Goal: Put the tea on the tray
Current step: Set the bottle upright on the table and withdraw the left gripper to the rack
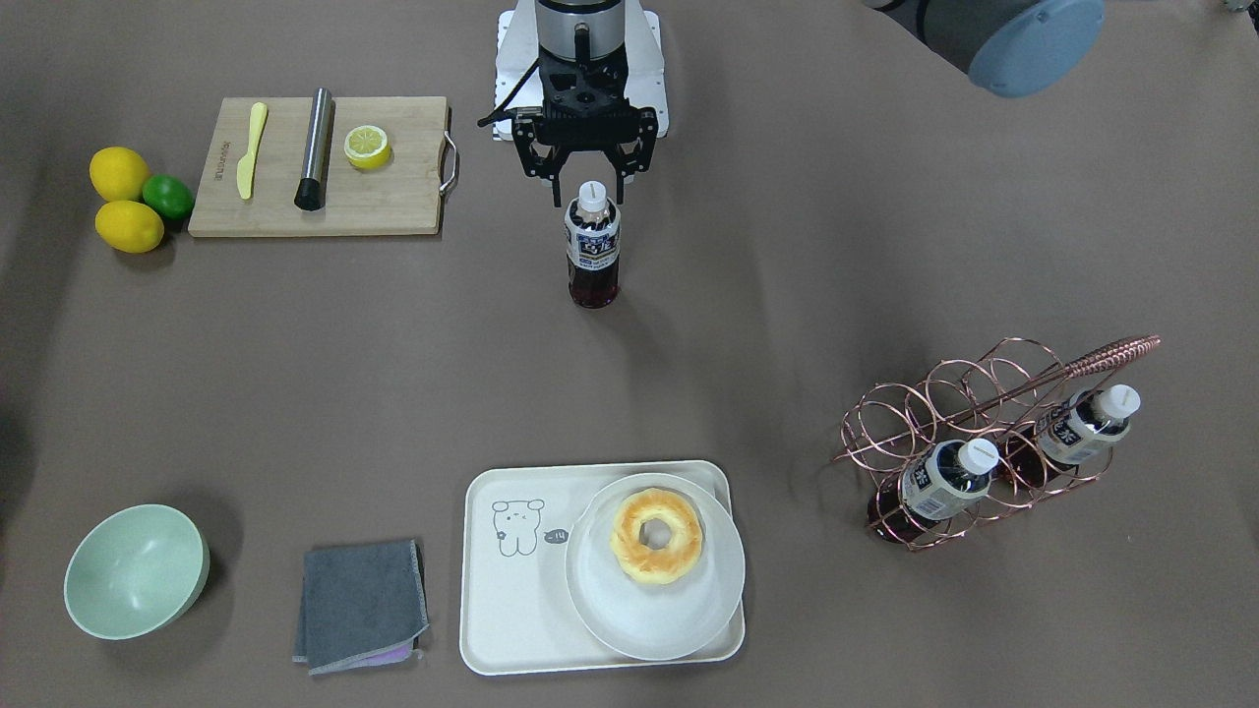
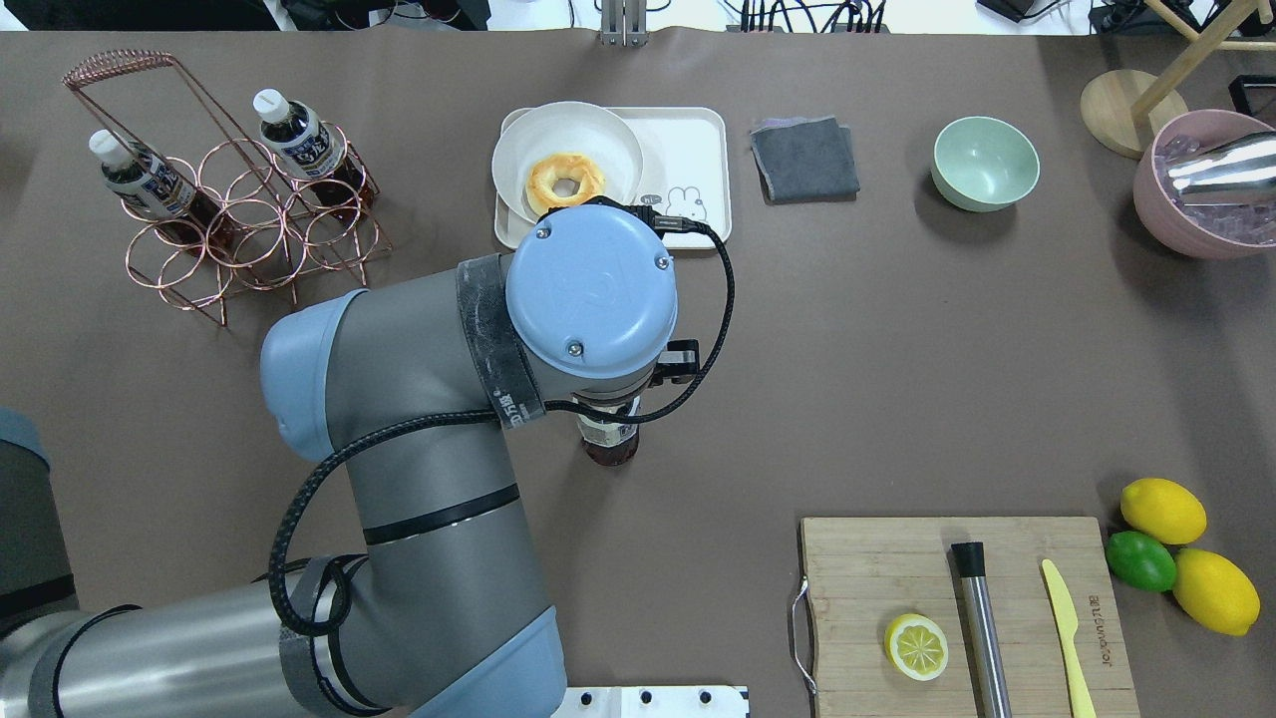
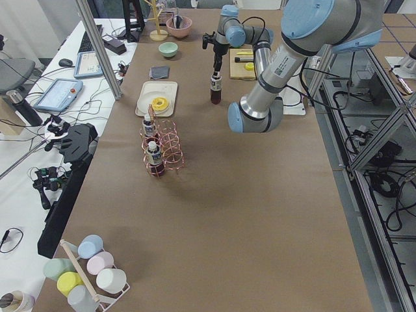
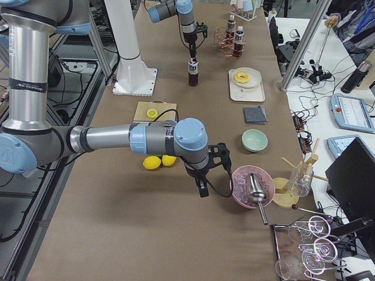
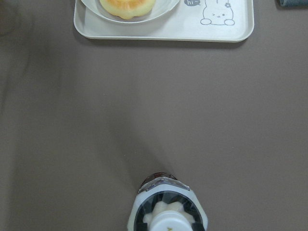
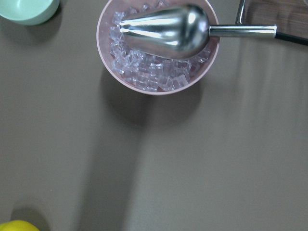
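Note:
A tea bottle (image 1: 593, 251) stands upright on the brown table, apart from the tray. My left gripper (image 1: 588, 189) is open just over its white cap, one finger on each side, not closed on it. The left wrist view shows the bottle (image 5: 167, 212) from above at the bottom edge. The cream tray (image 1: 511, 610) with the bear drawing lies beyond it (image 5: 163, 32) and holds a round plate (image 1: 679, 629) with a doughnut. My right gripper (image 4: 203, 188) hangs beside a pink ice bowl (image 4: 252, 187). I cannot tell if it is open.
A copper wire rack (image 1: 984, 433) holds two more tea bottles. A cutting board (image 1: 325, 197) carries a knife, a metal muddler and a lemon half, with lemons and a lime (image 1: 167, 195) beside it. A green bowl (image 1: 136, 570) and a grey cloth (image 1: 362, 605) lie near the tray.

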You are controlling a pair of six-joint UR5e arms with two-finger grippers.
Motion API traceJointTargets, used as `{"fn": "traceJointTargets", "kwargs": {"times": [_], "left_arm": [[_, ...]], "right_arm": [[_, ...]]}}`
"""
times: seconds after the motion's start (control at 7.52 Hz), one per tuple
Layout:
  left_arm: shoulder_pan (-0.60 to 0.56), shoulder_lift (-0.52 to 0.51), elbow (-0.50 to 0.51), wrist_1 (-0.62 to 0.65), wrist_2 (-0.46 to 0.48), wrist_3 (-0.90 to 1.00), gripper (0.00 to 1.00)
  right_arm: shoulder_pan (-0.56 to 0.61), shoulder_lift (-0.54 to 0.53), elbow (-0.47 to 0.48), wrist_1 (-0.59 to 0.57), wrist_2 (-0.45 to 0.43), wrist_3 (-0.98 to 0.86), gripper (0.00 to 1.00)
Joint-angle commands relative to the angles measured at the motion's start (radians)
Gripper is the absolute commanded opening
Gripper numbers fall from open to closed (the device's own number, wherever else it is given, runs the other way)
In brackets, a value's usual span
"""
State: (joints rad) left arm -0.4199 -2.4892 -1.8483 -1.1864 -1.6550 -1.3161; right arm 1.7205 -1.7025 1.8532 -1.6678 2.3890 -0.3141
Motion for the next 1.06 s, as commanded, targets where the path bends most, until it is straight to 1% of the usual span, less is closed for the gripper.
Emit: {"fn": "traceJointTargets", "kwargs": {"times": [0.0,0.13,0.27,0.4,0.66,0.8,0.93], "left_arm": [[-0.067,0.022,-0.067,0.022,-0.034,0.088,0.85],[-0.203,0.118,-0.141,0.034,-0.175,0.215,0.87],[-0.330,0.250,-0.213,0.030,-0.262,0.380,0.90],[-0.447,0.332,-0.219,0.027,-0.349,0.547,0.93],[-0.657,0.465,-0.210,0.022,-0.498,0.812,0.94],[-0.759,0.545,-0.206,0.013,-0.564,0.960,0.96],[-0.837,0.606,-0.181,0.002,-0.613,1.091,0.96]], "right_arm": [[-0.082,0.084,0.055,0.007,0.009,0.204,1.00],[-0.122,0.143,0.060,0.007,0.007,0.318,1.00],[-0.169,0.203,0.064,0.003,0.009,0.405,1.00],[-0.240,0.278,0.069,0.002,0.007,0.517,1.00],[-0.400,0.392,0.124,-0.003,0.007,0.747,1.00],[-0.521,0.464,0.161,-0.004,-0.019,0.908,1.00],[-0.644,0.533,0.185,-0.006,-0.103,1.055,1.00]]}}
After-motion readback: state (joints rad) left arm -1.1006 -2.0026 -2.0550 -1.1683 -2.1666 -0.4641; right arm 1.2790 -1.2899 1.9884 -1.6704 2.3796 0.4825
